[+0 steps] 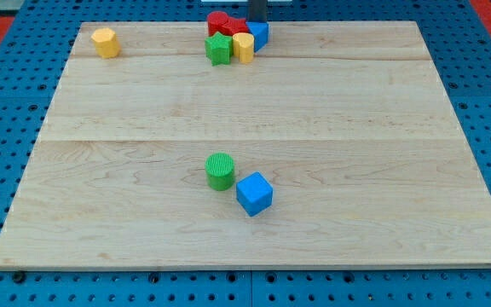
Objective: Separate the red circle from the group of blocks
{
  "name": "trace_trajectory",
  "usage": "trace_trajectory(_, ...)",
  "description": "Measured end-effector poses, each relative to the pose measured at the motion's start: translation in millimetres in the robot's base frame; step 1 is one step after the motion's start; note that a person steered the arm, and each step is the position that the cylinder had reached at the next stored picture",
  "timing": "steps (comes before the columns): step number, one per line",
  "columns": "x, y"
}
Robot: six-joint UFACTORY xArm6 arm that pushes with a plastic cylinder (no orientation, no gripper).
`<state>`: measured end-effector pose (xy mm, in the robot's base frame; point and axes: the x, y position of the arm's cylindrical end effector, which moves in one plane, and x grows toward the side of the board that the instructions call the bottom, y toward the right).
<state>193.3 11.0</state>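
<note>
The red circle (218,20) lies at the view's top edge of the wooden board (245,111), on the left side of a tight group. Touching it are a second red block (238,28) and a green star (218,49); a yellow block (243,47) and a blue block (260,36) lie further right. My tip (257,22) comes down at the group's top right, right behind the blue block and to the right of the red blocks. The rod hides none of the blue block.
A yellow hexagon (105,41) sits alone at the top left corner. A green circle (220,170) and a blue cube (254,194) lie next to each other below the centre. Blue pegboard (7,128) surrounds the board.
</note>
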Motion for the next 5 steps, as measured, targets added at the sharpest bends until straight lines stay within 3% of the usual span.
trace_trajectory(5,-0.1,-47.8)
